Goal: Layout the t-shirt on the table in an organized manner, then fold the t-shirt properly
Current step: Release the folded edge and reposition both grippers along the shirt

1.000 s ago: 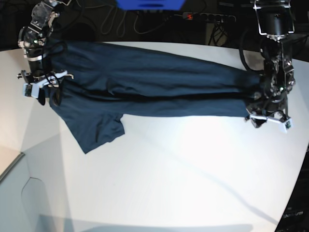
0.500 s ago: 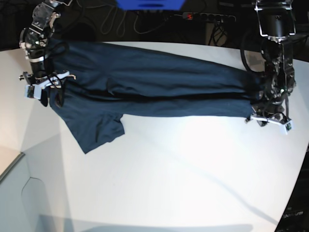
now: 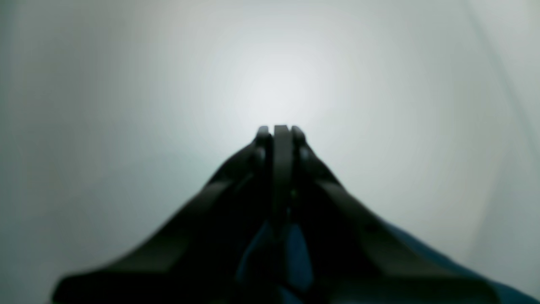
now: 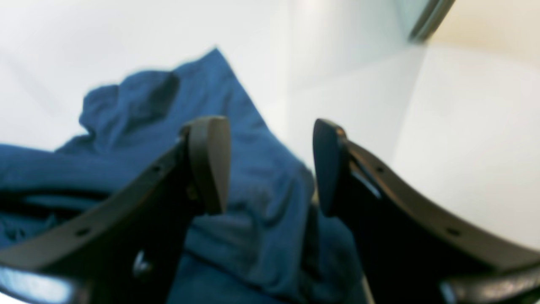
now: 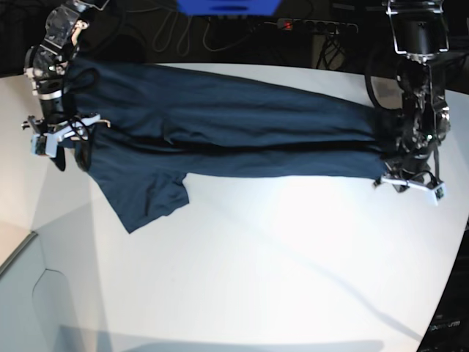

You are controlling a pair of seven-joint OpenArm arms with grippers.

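The t-shirt [image 5: 220, 128] lies stretched across the far half of the white desk [image 5: 278, 257], its long axis running side to side in the base view, from the right arm at that view's left to the left arm at its right. The cloth is bunched into long folds along that axis. One sleeve [image 5: 150, 198] hangs off the main band toward the near side, pointing down and slightly right in the base view, flat on the desk.

The left pincer [image 5: 407, 176] sits at the shirt's right-hand end in the base view. In its wrist view the left pincer [image 3: 280, 133] has its fingers pressed together, with blue cloth showing low between them; the picture is blurred and dark, so how much cloth is caught is hard to make out.

The right pincer [image 5: 62, 139] is at the opposite end of the shirt. In its wrist view the right pincer [image 4: 270, 164] is spread wide above rumpled blue cloth, its fingers [image 4: 209, 160] apart and not closed on anything. Whether the tips touch the cloth cannot be told.

The neck of the shirt is not visible in any view, and most of the far edge shows clearly against the white desk.
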